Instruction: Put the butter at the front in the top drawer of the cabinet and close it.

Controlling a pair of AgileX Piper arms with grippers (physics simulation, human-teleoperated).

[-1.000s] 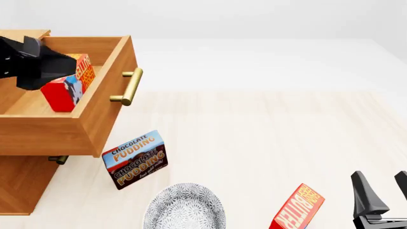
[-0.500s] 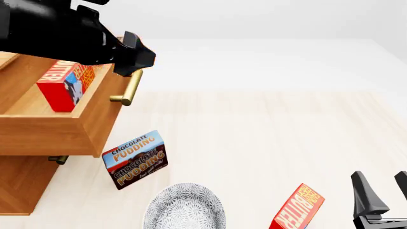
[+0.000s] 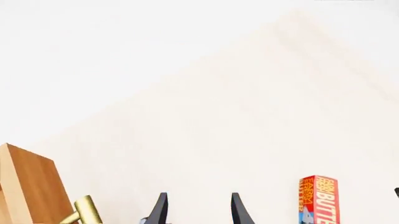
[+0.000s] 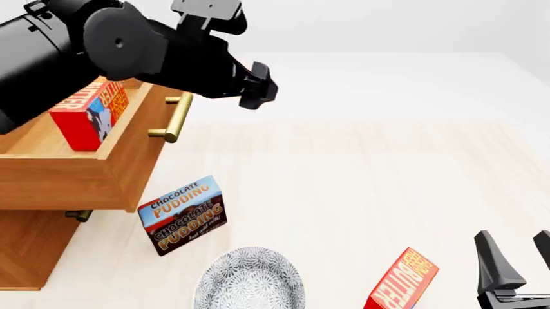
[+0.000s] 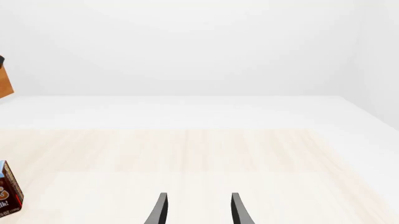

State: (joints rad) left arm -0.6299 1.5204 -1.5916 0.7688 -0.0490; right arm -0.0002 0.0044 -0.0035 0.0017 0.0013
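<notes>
One butter carton (image 4: 89,113), red with an orange face, stands upright inside the open top drawer (image 4: 129,151) of the cabinet (image 4: 30,248). My left gripper (image 4: 256,87) hangs open and empty in the air, to the right of the drawer's brass handle (image 4: 172,116) and above the table. In the left wrist view its fingertips (image 3: 160,209) stand apart with nothing between them, and the handle (image 3: 87,213) shows beside them. A second, like butter carton (image 4: 402,283) (image 3: 319,199) stands at the table's near edge. My right gripper (image 4: 520,261) rests open just right of it.
A Chocolate Pudding box (image 4: 182,214) (image 5: 7,193) stands upright below the drawer's front. A grey patterned bowl (image 4: 249,282) sits at the near edge. A lower drawer's handle (image 4: 79,215) pokes out under the open drawer.
My left arm has come up out of the drawer and swung right past its front, leaving the butter carton standing inside. The right arm has not moved.
</notes>
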